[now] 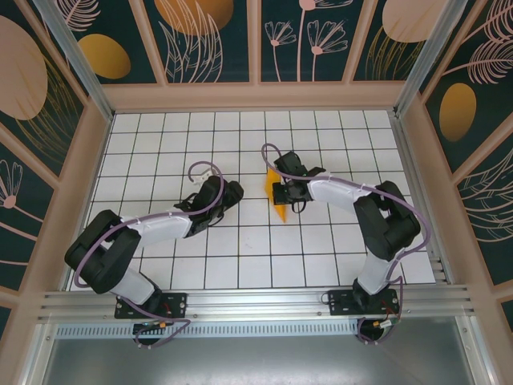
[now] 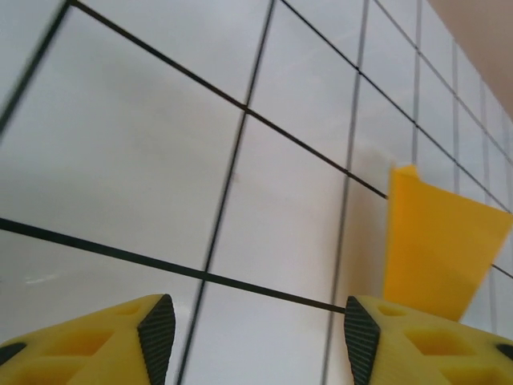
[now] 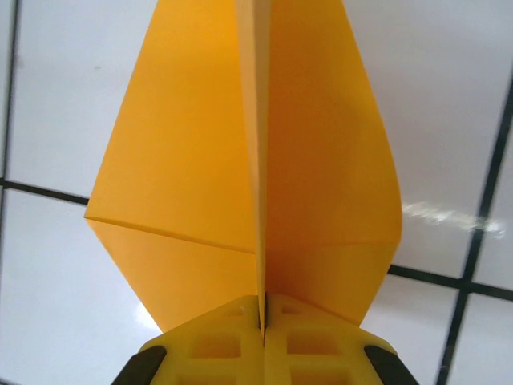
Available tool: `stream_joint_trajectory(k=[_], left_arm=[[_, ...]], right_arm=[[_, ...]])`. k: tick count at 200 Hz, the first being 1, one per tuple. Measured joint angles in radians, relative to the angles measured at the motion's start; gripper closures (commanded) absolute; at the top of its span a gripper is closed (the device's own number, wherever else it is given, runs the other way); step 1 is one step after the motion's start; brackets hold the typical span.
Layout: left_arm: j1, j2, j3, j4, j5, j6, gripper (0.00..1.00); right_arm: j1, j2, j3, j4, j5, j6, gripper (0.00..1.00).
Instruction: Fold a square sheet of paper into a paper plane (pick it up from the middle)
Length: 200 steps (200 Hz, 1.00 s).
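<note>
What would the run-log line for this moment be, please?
right gripper: shut on plane at centre fold | left gripper: open, empty, plane to its right | plane: folded, wings spread

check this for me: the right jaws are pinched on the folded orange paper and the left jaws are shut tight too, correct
One part is wrong: the left jaws are open, not shut. The left wrist view shows their pads standing apart over the bare tiled table, with nothing between them. The rest holds: the right jaws are pinched on the folded orange paper.
</note>
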Motion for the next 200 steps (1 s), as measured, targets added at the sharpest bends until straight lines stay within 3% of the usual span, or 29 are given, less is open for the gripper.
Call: stream_joint_trajectory(k=[28, 87, 200], left_arm=[[0.0, 0.0, 0.0, -0.049, -0.036, 0.001, 0.3], [0.0, 0.012, 0.0, -0.077, -0.053, 0.002, 0.27], [0.0, 0.025, 0.0, -0.085, -0.053, 0.002, 0.21]], right_arm=[[-0.001, 0.045, 0.024, -0.019, 0.053, -0.012, 0.94], [0.001, 0.067, 0.04, -0.029, 0.076, 0.018, 0.72], [0.003, 0.109, 0.05, -0.02, 0.069, 0.086, 0.63]])
